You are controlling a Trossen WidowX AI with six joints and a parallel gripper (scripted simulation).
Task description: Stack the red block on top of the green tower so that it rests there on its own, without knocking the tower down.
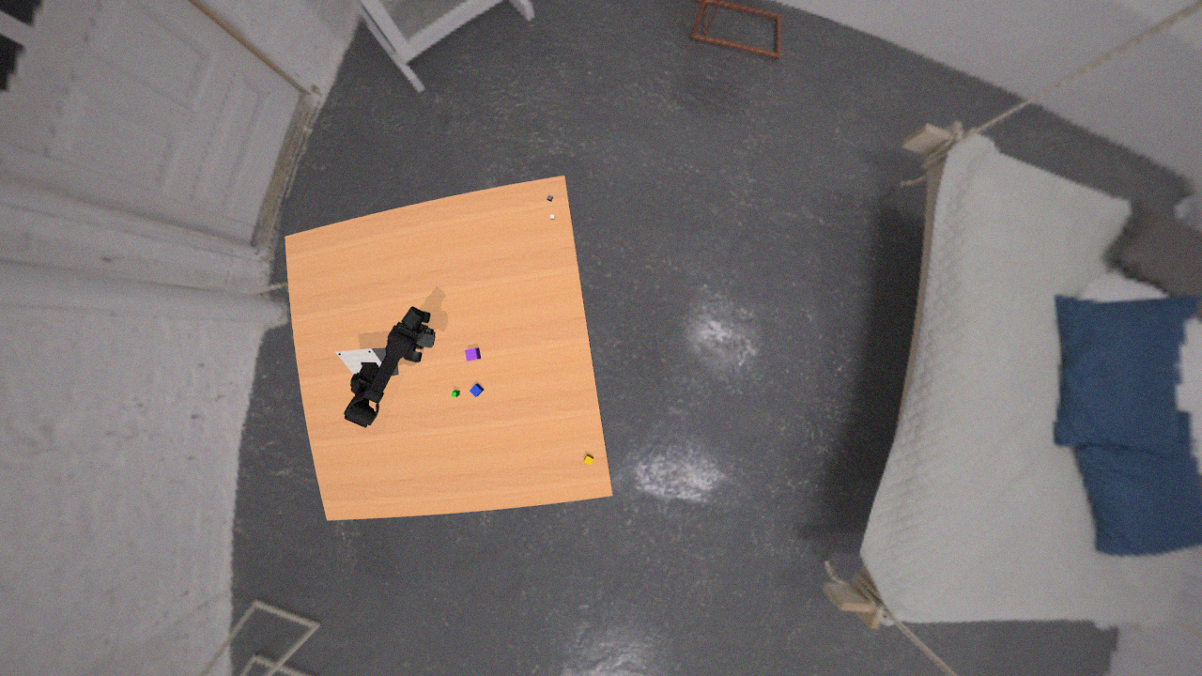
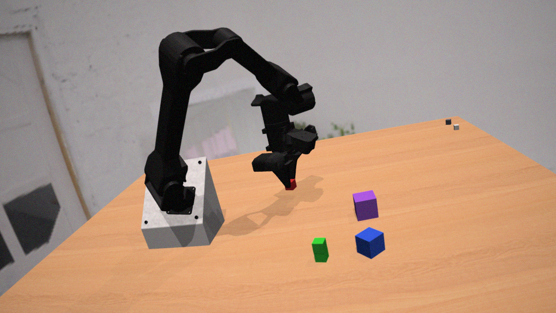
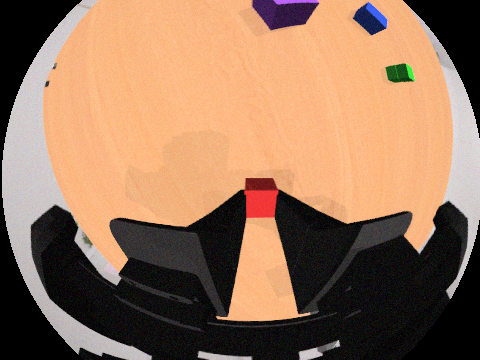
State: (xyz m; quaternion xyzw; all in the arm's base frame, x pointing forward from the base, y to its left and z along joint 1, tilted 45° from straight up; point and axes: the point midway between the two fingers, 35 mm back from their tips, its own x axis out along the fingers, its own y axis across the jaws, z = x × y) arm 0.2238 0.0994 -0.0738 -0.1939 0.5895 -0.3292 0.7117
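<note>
We have the gripper (image 2: 289, 182) clamped on the red block (image 3: 260, 200), pinched right at our fingertips and hanging just above the wooden table (image 2: 427, 186); the green tower (image 2: 319, 249) stands upright well off to our forward right, with the blue cube (image 2: 369, 242) just beside it and the purple cube (image 2: 365, 204) nearer us
</note>
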